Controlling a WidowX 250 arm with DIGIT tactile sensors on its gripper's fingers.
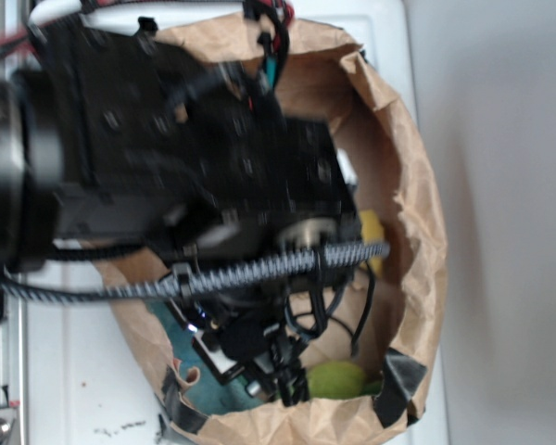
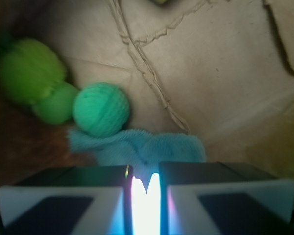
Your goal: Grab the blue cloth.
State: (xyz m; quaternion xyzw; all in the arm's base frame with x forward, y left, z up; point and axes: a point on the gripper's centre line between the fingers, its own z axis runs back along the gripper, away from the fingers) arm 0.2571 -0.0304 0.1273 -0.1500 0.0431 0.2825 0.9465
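Down inside a brown paper bag (image 1: 403, 185) on a white counter (image 1: 74, 371), arm reaching in from above. Gripper (image 2: 146, 196) low over the bag floor, fingers (image 2: 63, 198) nearly pressed together, only a thin bright slit left between them; whether any terry is caught in that slit, cannot tell.

Blue cloth (image 2: 137, 147) flat on the paper just ahead of the fingertips, its near edge running under them, its far left corner touching the teal-green ball (image 2: 101, 108). Fuzzy green toy (image 2: 32, 78) further left, beside the ball. Yellow item (image 1: 372, 236) against the bag wall, seen only in the exterior view.

Step in hand, by judgement: the closing pinch on the near edge of the cloth, or just short of it. Most of the approach done; no lift yet.

Next, probably: open the fingers again, then another pinch at the fabric. Soft cloth likely to drape and drag; a shallow pinch could slip off.
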